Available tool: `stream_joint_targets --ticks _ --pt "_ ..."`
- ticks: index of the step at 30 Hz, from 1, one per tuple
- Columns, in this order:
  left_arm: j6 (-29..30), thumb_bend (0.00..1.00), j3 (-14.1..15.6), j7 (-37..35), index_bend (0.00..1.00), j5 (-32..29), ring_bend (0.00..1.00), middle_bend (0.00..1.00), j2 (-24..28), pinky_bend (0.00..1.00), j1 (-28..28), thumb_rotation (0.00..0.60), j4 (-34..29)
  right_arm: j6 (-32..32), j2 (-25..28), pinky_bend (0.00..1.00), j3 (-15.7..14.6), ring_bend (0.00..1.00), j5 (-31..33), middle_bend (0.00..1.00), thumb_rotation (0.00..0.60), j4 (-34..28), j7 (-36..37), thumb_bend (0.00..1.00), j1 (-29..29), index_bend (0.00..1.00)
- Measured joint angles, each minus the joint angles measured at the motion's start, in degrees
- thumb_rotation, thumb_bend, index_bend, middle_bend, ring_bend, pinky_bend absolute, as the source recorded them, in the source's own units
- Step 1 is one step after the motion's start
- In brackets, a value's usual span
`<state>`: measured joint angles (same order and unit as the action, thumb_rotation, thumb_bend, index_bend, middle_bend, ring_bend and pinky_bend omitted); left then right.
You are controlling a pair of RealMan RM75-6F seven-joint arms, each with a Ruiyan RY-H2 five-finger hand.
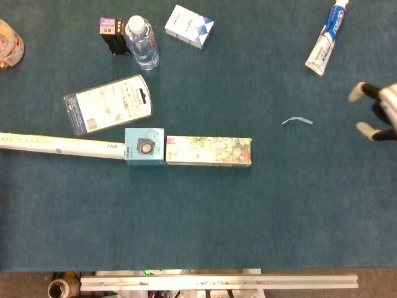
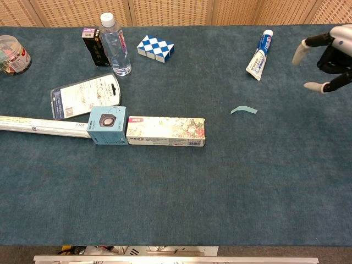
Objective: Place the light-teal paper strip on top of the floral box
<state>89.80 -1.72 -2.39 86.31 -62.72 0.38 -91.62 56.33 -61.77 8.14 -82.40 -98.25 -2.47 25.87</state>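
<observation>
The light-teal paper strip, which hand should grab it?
Right. The right hand, open, is at the right edge of the chest view, still well clear of the light-teal paper strip; the left hand is not in view.

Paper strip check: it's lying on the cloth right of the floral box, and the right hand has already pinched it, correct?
Not quite. The light-teal paper strip does lie on the cloth right of the floral box, but the right hand has not pinched it. The chest view shows that hand at the right edge, fingers apart and holding nothing, well clear of the strip.
</observation>
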Motion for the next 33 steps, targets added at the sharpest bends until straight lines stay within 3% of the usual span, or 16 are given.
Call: stream_joint_targets --ticks 18,33 --pt "-0.2 0.28 0.0 0.1 0.17 0.4 0.21 0.23 -0.2 0.07 -0.3 0.6 -0.8 -8.9 -14.6 1.0 1.7 1.0 15.1 1.0 0.6 8.0 -16.6 0.22 11.3 0.44" --pt "-0.4 0.28 0.6 -0.7 0.17 0.6 0.21 0.23 -0.6 0.07 0.0 0.6 0.3 -10.1 -22.9 1.0 -1.2 1.0 25.5 1.0 0.6 15.0 -25.9 0.25 15.6 0.44"
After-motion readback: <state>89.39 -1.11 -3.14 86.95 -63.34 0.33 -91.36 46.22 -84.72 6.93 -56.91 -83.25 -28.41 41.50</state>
